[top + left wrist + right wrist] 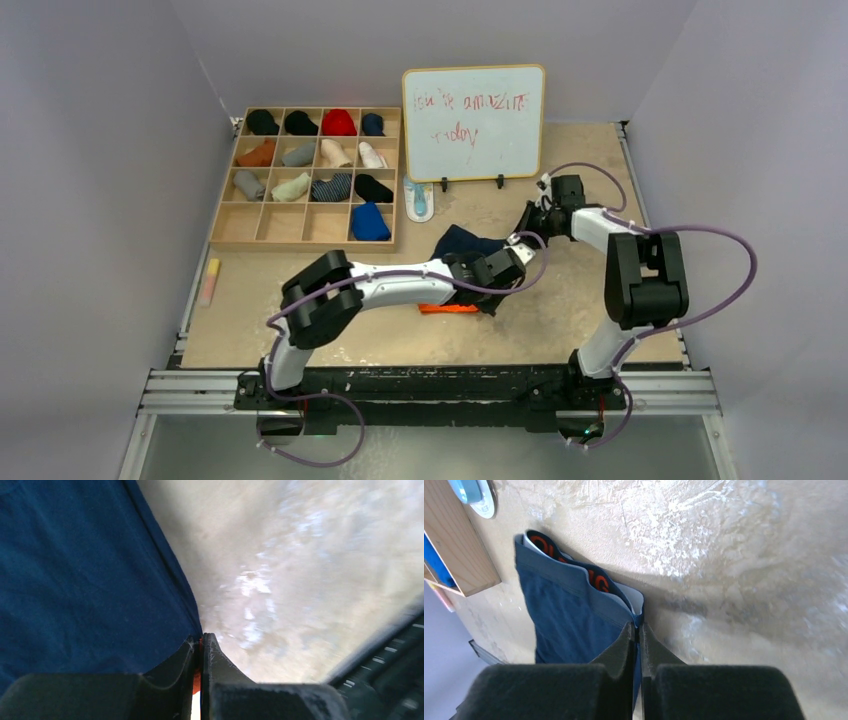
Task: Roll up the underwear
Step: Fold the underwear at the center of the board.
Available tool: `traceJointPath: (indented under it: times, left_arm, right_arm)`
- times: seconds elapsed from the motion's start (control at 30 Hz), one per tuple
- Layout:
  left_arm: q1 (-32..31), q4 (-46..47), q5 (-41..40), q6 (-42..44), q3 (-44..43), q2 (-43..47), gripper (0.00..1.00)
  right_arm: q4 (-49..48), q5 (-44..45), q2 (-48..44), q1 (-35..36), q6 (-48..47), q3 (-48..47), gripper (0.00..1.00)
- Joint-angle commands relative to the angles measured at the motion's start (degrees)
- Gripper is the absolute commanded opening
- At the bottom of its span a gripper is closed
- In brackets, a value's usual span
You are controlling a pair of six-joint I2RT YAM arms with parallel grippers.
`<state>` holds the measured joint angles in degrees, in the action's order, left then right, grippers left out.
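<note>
The navy underwear (463, 242) lies near the middle of the table, with its orange trim (447, 308) showing under the left arm. My left gripper (507, 270) is shut on the garment's near right edge; in the left wrist view the jaws (201, 641) pinch navy fabric (90, 580) with orange trim between them. My right gripper (527, 226) is shut on the far right edge; in the right wrist view (638, 627) it pinches the waistband corner of the underwear (569, 610), whose orange lettering shows inside. The grey briefs are not in view.
A wooden compartment tray (300, 243) with several rolled garments stands at the back left; its corner shows in the right wrist view (459, 555). A whiteboard (473, 122) stands at the back. A white and blue object (419, 201) lies beside the tray. A marker (210, 281) lies at the left edge.
</note>
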<state>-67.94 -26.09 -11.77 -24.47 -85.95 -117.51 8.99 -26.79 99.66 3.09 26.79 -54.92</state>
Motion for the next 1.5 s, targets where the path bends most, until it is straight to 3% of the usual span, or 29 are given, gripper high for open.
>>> traceJointPath:
  times: [0.0, 0.23, 0.4, 0.57, 0.87, 1.1, 1.47]
  left_arm:
    - [0.28, 11.58, 12.30, -6.12, 2.94, 9.01, 0.00]
    - [2.14, 19.57, 20.44, -12.00, 7.57, 10.90, 0.00]
    - [6.07, 26.41, 23.57, -16.35, 15.73, 13.87, 0.00]
    - [9.23, 35.20, 26.51, -20.79, 24.33, 16.92, 0.00]
    - [9.96, 42.89, 26.34, -27.56, 33.58, 20.05, 0.00]
    - [11.04, 46.62, 29.67, -32.51, 34.44, 20.65, 0.00]
    - [14.33, 66.79, 34.60, -48.93, 39.09, 16.67, 0.00]
  right_arm:
    - [9.28, 8.12, -6.66, -0.50, -3.54, -4.28, 0.02]
    - [16.36, 13.45, -11.71, -0.44, -6.84, -7.17, 0.02]
    - [18.41, 11.77, -11.36, 0.54, -7.37, -8.98, 0.02]
    - [20.14, 14.30, -9.40, 4.66, -7.20, -12.08, 0.02]
    - [23.31, 21.35, -3.62, 12.16, -5.92, -20.39, 0.01]
    - [25.17, 23.75, 1.58, 15.97, -6.20, -25.47, 0.01]
    - [24.32, 20.86, 1.51, 16.31, -7.37, -25.69, 0.02]
